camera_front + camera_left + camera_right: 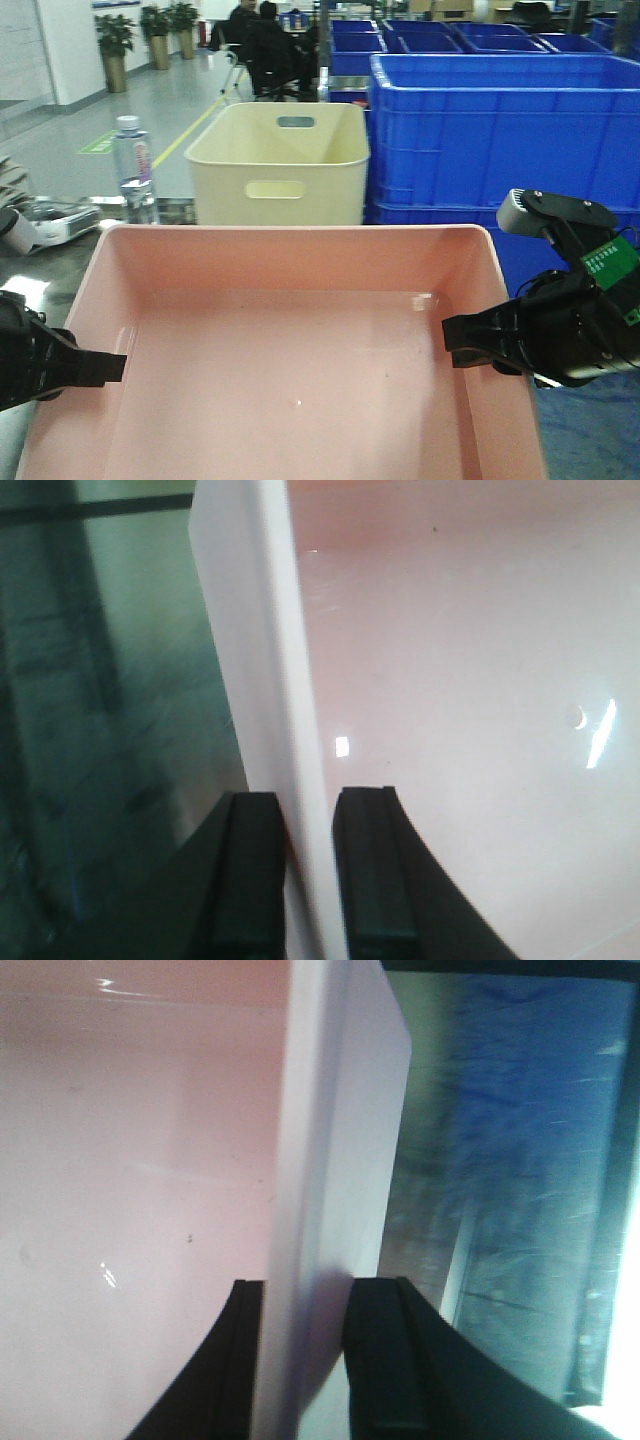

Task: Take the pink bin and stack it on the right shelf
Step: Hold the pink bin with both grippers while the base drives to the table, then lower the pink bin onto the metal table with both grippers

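Note:
The pink bin (290, 370) fills the foreground of the front view, wide, shallow and empty. My left gripper (112, 367) is shut on its left wall, one finger inside and one outside the rim (290, 680). In the left wrist view that gripper (305, 802) straddles the pale wall. My right gripper (452, 338) is shut on the right wall in the same way, and in its wrist view the gripper (312, 1286) clamps the rim (330, 1140). A dark, scuffed, reflective surface (500, 1180) lies below the bin's right side; it looks like the right shelf.
A taller cream bin (280, 160) with handle slots stands just behind the pink bin. Large blue crates (500, 130) are stacked at the back right. A water bottle (133, 170) stands at the left. A greenish surface (120, 680) lies under the bin's left side.

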Available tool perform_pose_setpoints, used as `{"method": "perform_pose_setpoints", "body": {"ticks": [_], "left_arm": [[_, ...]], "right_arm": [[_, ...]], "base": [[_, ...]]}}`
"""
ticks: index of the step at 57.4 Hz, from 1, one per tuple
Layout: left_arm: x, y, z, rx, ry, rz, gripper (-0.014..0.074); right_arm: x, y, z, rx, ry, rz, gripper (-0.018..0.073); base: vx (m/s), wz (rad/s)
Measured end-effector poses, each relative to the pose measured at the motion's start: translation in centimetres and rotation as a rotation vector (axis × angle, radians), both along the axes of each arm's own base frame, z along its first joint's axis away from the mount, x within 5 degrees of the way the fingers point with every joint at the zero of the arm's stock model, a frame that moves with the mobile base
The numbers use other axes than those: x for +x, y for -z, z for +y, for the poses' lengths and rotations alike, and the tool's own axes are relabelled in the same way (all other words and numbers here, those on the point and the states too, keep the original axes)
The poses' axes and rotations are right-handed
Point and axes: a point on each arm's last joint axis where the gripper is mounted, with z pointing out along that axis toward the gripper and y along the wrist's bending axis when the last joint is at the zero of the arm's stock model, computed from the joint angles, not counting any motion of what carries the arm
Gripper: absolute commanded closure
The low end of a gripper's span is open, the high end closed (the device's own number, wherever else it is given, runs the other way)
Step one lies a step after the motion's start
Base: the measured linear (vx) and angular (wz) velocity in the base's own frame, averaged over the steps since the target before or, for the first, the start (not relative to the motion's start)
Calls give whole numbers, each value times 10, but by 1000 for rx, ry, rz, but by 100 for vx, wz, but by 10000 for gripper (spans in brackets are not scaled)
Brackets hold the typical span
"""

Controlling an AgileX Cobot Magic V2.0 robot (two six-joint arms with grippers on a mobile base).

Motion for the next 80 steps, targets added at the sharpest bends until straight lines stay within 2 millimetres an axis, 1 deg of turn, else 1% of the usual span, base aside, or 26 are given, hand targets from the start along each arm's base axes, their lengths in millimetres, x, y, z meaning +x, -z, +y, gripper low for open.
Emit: {"method": "perform_pose_setpoints", "body": {"ticks": [20, 63, 71, 80], "left_arm": [[0, 0, 0, 0, 0, 0, 601], [0, 0, 0, -1, -2, -3, 601], [2, -2, 1, -1, -13, -27, 596], [8, -5, 2, -3, -44, -88, 568]], "right_arm": [[0, 0, 0, 0, 0, 0, 568], [1, -1, 0, 3, 3, -11, 568], [10, 3, 2, 8, 10, -41, 564], [33, 21, 8, 9, 24, -37, 542]], "base": [[8, -20], [0, -1], [0, 0], [0, 0]]}}
